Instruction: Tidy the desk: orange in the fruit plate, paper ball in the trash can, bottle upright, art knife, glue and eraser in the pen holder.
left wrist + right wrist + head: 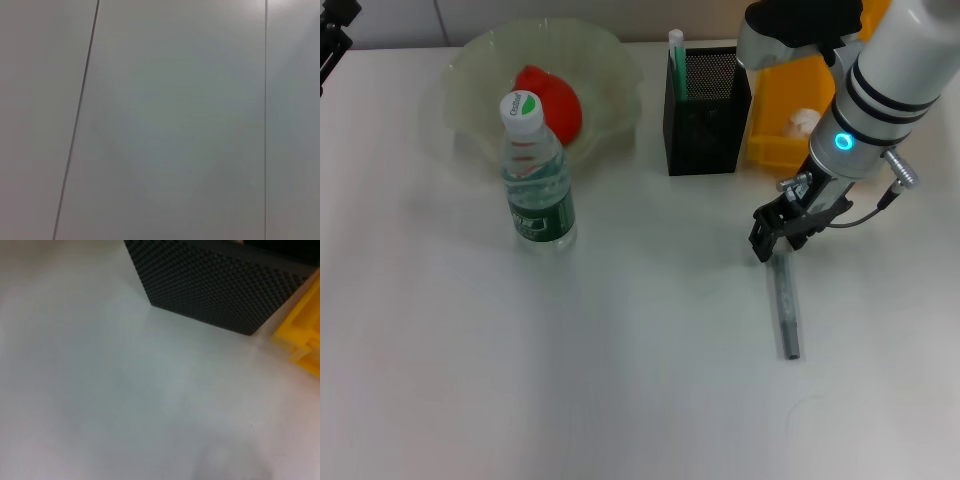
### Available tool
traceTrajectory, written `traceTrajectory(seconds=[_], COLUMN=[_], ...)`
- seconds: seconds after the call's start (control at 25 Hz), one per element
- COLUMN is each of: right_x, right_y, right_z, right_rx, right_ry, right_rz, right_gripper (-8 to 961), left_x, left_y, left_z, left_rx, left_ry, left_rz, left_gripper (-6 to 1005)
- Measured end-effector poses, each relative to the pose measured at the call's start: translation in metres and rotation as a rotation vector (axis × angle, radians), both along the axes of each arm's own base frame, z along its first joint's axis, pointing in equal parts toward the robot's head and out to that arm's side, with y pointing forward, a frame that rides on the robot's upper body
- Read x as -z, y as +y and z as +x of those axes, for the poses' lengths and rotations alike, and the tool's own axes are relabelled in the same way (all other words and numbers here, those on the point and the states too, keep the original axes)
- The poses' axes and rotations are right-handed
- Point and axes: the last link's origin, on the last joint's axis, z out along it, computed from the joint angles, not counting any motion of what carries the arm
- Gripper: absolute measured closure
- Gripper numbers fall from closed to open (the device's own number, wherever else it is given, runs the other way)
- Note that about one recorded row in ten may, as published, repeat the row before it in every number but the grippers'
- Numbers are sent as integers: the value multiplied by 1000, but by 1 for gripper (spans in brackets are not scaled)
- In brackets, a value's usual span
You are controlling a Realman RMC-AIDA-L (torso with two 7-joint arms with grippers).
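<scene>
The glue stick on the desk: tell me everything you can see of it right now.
The glue is a thin grey pen-shaped stick, plastic by the look, lying flat on the white desk in front of the pen holder and the trash can, pointing roughly toward and away from the robot. Its far end sits under the right gripper, which is down at that tip; whether the fingers grip it cannot be told. The near end lies free, with nothing else touching it.

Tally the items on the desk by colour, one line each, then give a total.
Red-orange: 1, orange
Green: 2, fruit plate, art knife
Clear: 1, bottle
Black: 1, pen holder
Yellow: 1, trash can
White: 1, paper ball
Grey: 1, glue
Total: 8
</scene>
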Motion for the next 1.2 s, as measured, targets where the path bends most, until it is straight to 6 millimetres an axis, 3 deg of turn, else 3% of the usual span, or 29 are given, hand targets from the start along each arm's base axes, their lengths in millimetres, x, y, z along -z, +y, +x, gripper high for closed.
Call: traceTrajectory(seconds=[0.12, 0.52, 1.2], right_x=[0, 0, 1], right_y=[0, 1, -1], right_z=[0, 1, 7], right_rx=[-1, -3, 18], right_ry=[0, 6, 48], right_rz=[0, 7, 16], right_gripper=[488, 690, 785], left_x=[0, 0, -1], left_y=[1, 3, 1], left_z=[1, 2, 1], left_rx=[3, 7, 2], left_ry=[0, 0, -4], left_rz=[0, 1, 8], left_gripper=[418, 418, 417])
